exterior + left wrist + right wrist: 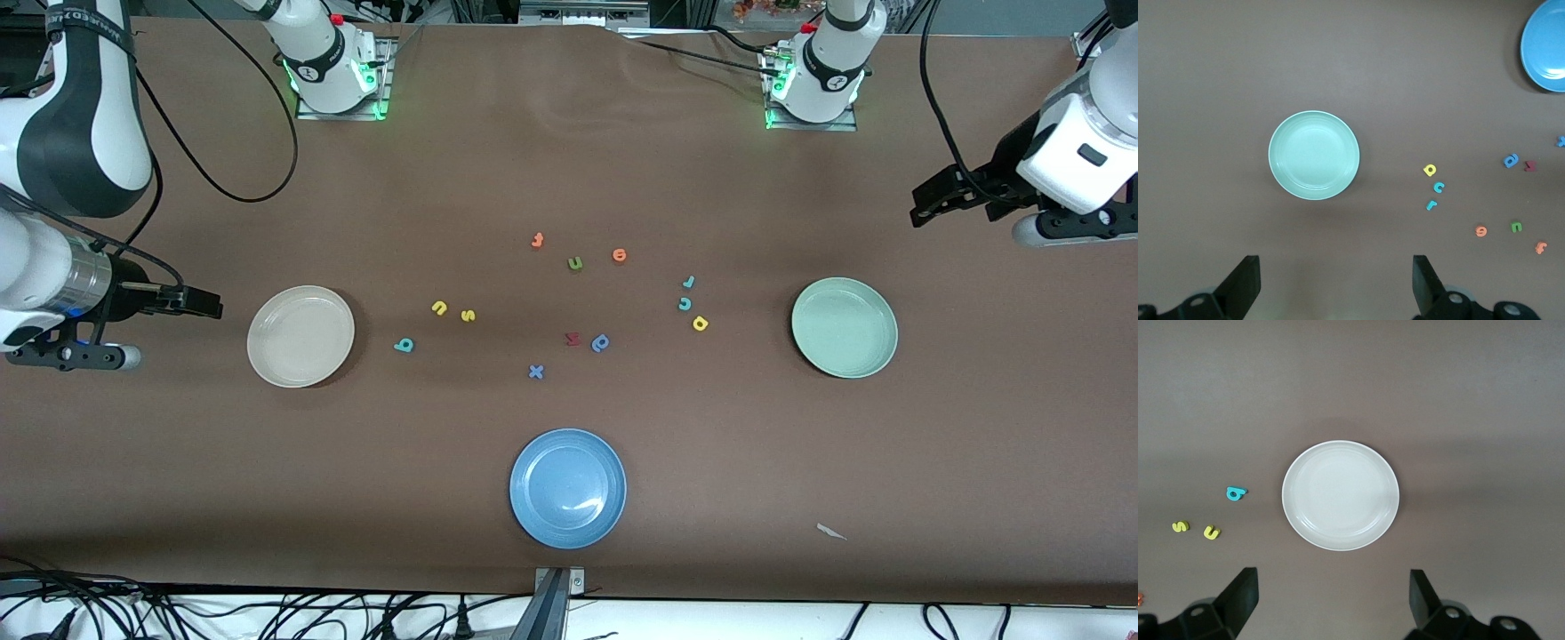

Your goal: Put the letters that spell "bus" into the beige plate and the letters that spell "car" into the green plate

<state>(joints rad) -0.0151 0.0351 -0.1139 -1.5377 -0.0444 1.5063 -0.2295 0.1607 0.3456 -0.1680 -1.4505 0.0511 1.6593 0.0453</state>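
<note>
The empty beige plate (300,336) (1340,495) lies toward the right arm's end of the table. Beside it lie the teal "b" (404,345) (1235,493), yellow "u" (439,308) (1211,533) and another yellow letter. The green plate (844,327) (1313,155), also empty, is toward the left arm's end. Close by are the teal "c" (685,304) (1439,187), yellow "a" (700,324) (1429,170) and light-blue "r" (688,282) (1431,205). My right gripper (209,305) (1333,593) hangs open over bare table beside the beige plate. My left gripper (925,209) (1336,277) hangs open over bare table beside the green plate. Both hold nothing.
A blue plate (568,487) sits nearest the front camera, mid-table. Other letters lie in the middle: orange ones (537,240) (620,256), a green "u" (575,263), a red one (573,339), a darker blue rounded one (601,342) and a blue "x" (535,372).
</note>
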